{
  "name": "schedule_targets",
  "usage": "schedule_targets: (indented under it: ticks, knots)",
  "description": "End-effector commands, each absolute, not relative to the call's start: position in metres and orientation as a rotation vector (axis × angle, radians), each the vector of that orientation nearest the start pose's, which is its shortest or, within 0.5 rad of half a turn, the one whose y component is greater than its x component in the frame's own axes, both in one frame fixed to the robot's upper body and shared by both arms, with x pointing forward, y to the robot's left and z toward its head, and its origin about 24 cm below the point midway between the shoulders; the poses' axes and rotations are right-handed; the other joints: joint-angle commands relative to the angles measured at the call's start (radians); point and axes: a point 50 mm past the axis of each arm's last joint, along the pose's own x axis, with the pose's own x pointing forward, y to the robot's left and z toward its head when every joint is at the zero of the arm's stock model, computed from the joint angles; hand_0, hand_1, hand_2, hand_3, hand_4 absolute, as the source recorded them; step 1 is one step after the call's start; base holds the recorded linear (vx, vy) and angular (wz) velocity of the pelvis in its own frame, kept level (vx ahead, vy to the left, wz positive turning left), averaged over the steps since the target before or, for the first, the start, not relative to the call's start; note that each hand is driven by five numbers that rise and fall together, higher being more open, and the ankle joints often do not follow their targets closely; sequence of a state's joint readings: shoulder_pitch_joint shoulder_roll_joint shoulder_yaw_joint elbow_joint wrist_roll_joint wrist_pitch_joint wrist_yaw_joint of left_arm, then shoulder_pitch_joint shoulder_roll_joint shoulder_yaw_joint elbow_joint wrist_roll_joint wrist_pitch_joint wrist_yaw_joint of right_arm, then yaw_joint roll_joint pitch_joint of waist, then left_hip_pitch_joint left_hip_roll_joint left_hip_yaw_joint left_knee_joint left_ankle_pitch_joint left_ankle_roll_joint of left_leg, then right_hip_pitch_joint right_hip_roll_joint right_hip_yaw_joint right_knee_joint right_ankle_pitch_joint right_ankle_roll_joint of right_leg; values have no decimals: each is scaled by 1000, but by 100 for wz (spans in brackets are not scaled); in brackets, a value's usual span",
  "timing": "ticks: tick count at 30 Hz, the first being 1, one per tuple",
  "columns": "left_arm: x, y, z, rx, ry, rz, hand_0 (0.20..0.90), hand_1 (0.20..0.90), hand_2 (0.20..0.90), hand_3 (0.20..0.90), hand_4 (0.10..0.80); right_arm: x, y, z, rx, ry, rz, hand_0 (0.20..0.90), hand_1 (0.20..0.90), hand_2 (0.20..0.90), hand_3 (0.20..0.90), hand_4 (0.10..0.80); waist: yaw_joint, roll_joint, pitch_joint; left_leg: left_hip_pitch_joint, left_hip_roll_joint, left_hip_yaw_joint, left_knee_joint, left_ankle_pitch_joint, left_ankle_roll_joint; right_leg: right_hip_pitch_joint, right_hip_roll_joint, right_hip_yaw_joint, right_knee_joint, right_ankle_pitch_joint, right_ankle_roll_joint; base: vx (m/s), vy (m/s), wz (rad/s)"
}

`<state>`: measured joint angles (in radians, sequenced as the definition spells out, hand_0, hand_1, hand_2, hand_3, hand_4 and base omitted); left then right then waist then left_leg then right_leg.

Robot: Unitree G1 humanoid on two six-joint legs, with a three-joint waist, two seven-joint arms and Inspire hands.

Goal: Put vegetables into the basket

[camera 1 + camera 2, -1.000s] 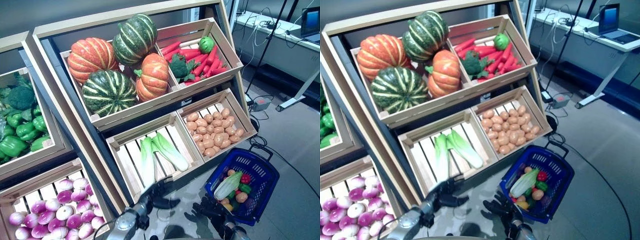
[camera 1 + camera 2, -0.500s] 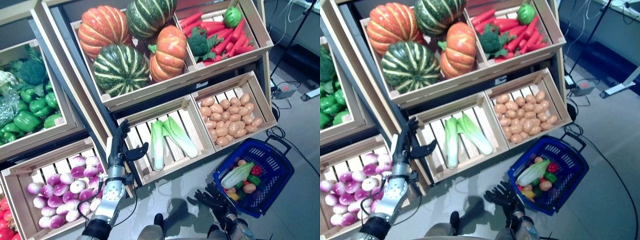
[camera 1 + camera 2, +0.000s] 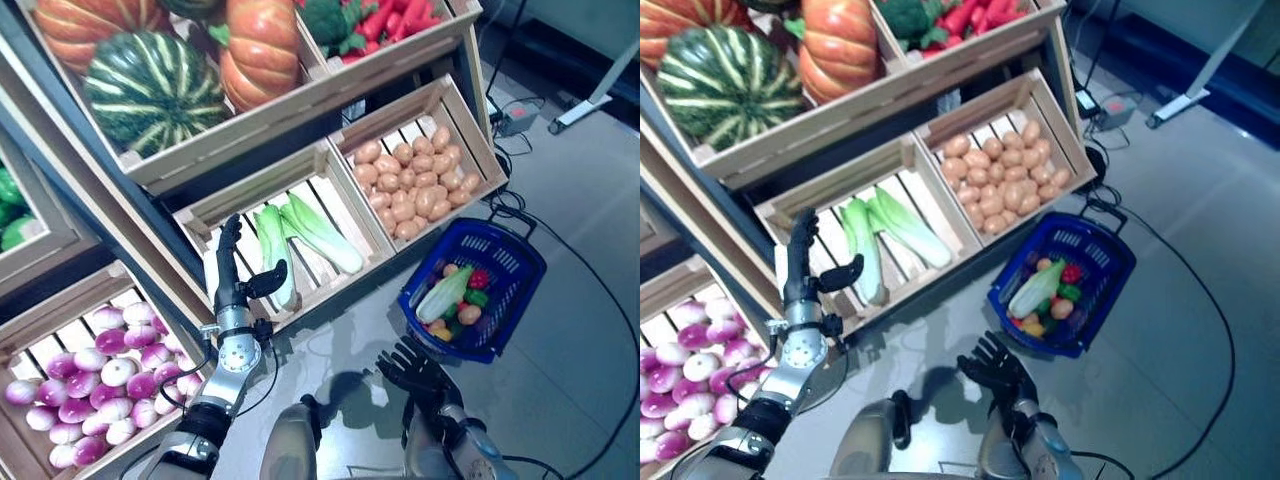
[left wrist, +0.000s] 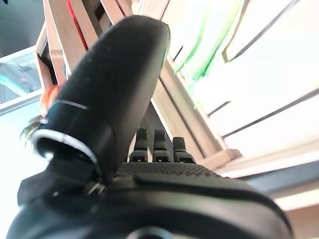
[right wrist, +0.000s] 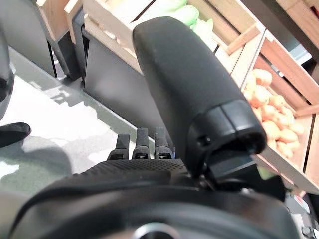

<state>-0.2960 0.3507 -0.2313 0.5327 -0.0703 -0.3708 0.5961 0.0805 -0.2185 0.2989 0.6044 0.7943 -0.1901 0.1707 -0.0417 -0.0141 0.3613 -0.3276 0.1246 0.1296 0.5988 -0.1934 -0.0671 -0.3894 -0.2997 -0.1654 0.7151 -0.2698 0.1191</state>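
Observation:
A blue basket (image 3: 520,262) stands on the floor at the right, holding a pale cabbage and several small vegetables. Two green-and-white bok choy (image 3: 300,232) lie in the slatted middle crate (image 3: 330,160). My left hand (image 3: 234,282) is raised at that crate's front left corner, fingers straight and thumb out, holding nothing; the bok choy (image 4: 199,55) shows just past its thumb in the left wrist view. My right hand (image 3: 412,368) hovers low over the floor, fingers spread and empty, a short way left of the basket.
Potatoes (image 3: 405,190) fill the crate right of the bok choy. Striped and orange pumpkins (image 3: 150,85) sit on the shelf above. Purple-and-white onions (image 3: 90,385) fill the lower left crate. A desk leg (image 3: 590,95) and cables cross the floor at the right.
The camera has tilted down, so the shelves sit higher in view. My left hand rose slightly from just in front of the bok choy crate to its front left corner. The right hand stays low and spread.

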Motion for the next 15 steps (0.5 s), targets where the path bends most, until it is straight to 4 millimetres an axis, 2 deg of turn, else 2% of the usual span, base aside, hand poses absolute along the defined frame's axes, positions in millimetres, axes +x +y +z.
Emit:
schedule_targets:
  ticks: [1, 10, 15]
  knots:
    - [316, 214, 90, 332, -385, 449, 900, 900, 900, 900, 800, 195, -154, -66, 550, 353, 146, 900, 900, 900, 900, 800, -27, -12, -27, -33, 37, 20, 122, -21, 17, 4, -2, 46, 48, 73, -47, -21, 40, -1]
    - [330, 231, 95, 325, -339, 566, 900, 900, 900, 900, 800, 209, -155, -56, 522, 335, 195, 900, 900, 900, 900, 800, -51, -13, -8, -148, 76, 16, 257, -76, 10, -140, -10, 93, 173, 36, -41, -28, 29, -9]
    - [338, 242, 114, 341, -377, 668, 900, 900, 900, 900, 800, 219, -164, -51, 485, 338, 187, 900, 900, 900, 900, 800, -61, -13, 15, -244, 91, -8, 343, -105, -1, -238, -5, 114, 249, 7, -43, -38, 23, -2]
